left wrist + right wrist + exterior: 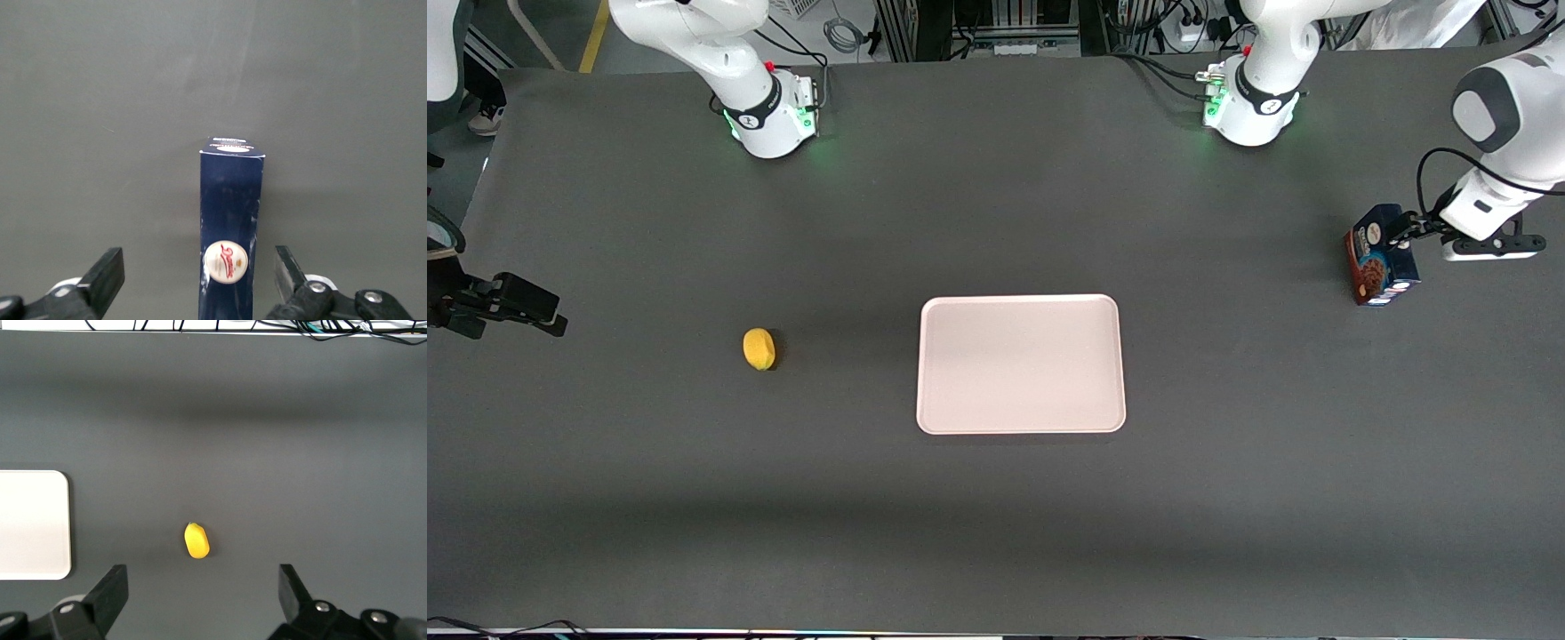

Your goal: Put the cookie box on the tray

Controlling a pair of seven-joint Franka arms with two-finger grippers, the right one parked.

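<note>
Front view: the dark grey table (996,533) fills nearly the whole frame. The tray (1021,364), pale pinkish-white with rounded corners and a low rim, lies flat just below the centre of the frame with nothing on it. The cookie box (1380,258), a slim navy carton with a chocolate-cookie picture on its face, stands upright on the table in the upper half of the frame, at the working arm's end, well apart from the tray and farther from the camera than it. The left gripper (1402,228) sits at the box's upper part, reaching in level from the arm's white wrist. A small yellow roundish lump (759,348) lies on the table toward the parked arm's end, about level with the tray and clear of it.

Left wrist view: the gripper (198,261) has its jaws spread wide. The cookie box (227,207) stands between the two black fingers (110,267), showing its narrow navy side with a white round logo. Bare table shows between the box and each finger, so neither finger touches it.

Right wrist view: the yellow lump (196,541) lies on the grey table below the middle of the frame. One whole side of the tray (33,520) comes in at the frame's edge, apart from the lump.
</note>
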